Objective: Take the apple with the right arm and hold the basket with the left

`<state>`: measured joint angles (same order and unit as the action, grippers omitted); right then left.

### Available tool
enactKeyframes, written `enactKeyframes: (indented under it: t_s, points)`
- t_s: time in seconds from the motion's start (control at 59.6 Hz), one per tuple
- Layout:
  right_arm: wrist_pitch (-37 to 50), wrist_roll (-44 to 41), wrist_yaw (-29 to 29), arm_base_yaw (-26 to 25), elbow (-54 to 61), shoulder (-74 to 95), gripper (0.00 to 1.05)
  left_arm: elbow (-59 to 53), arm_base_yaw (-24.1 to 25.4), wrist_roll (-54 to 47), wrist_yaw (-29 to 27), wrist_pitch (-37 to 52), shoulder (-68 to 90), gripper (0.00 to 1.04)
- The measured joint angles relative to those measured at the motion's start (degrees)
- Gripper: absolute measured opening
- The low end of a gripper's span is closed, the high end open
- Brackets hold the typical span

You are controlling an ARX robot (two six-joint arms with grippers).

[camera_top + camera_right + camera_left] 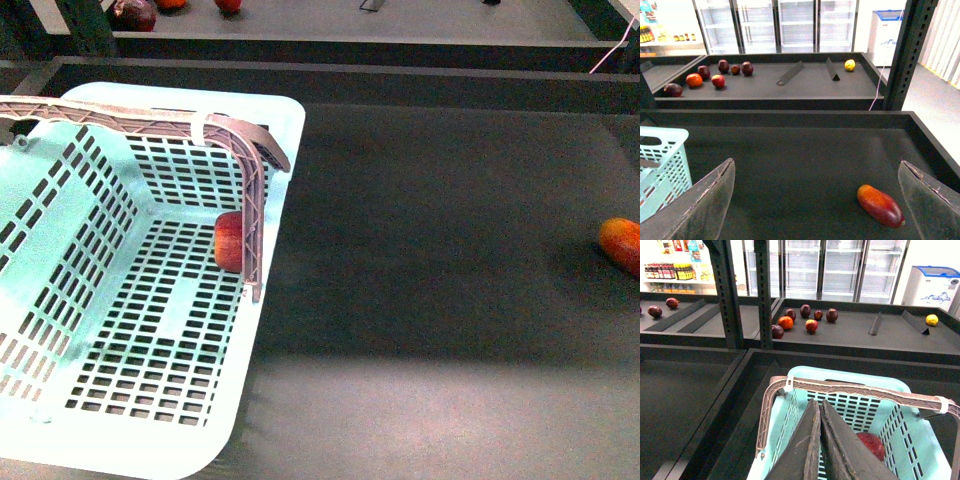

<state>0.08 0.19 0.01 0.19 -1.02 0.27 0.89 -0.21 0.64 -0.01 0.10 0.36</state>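
Two dark shelves (805,150), fridges (780,22) behind; right end effector (815,200) wide, left (821,440) seemingly closed.

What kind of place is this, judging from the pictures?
Probably a supermarket or a mock-up of one: glass-door fridges along the back wall, stocked shelves of bottles, and dark produce bins with loose fruit.

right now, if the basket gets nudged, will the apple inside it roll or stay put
Probably it rolls a little: the apple is round and lies loose on the flat slotted floor of the basket. It likely won't go far, since it already sits against the wall by the handle. The slots may also damp the roll.
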Motion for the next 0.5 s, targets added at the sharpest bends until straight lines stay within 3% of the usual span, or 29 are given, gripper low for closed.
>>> enactKeyframes:
  t_s: [0.419,0.503]
  points:
    - [0.0,0.0,0.0,0.0,0.0,0.0,0.96,0.0,0.0,0.0,0.0,0.0,0.0,0.97]
    - [0.0,0.0,0.0,0.0,0.0,0.0,0.96,0.0,0.0,-0.13,0.0,0.0,0.0,0.97]
